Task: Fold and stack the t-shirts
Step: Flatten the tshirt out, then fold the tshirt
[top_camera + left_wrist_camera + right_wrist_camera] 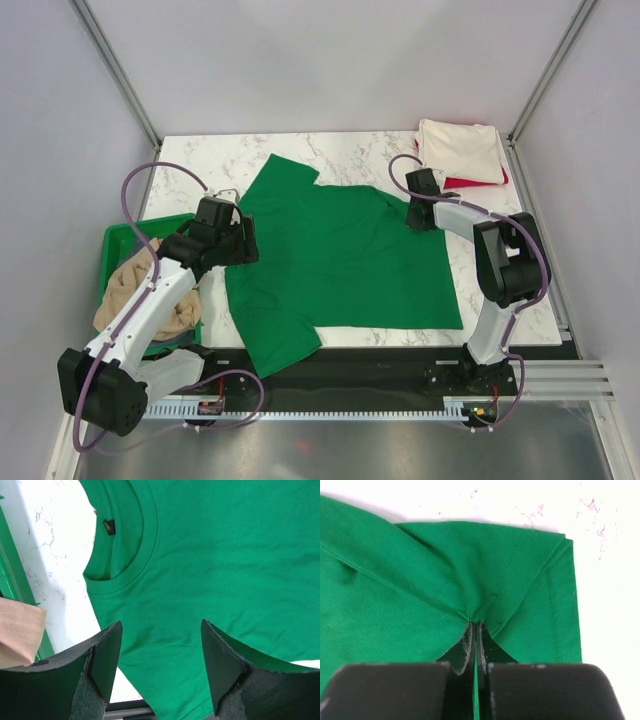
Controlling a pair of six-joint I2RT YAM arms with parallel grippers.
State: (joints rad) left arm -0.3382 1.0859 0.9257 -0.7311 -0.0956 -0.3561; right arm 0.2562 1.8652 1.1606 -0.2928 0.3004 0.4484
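Note:
A bright green t-shirt lies spread flat across the middle of the marble table, its collar toward the left. My left gripper hovers open over the cloth just below the collar, and nothing sits between its fingers. My right gripper is at the shirt's far right corner and is shut on a pinch of the green cloth, which puckers at the fingertips. A folded cream-white t-shirt rests on a red t-shirt at the back right corner. A tan t-shirt lies bunched in the bin.
A rigid green plastic bin stands at the table's left edge, beside my left arm; its wall and the tan cloth show in the left wrist view. Bare marble lies behind the green shirt.

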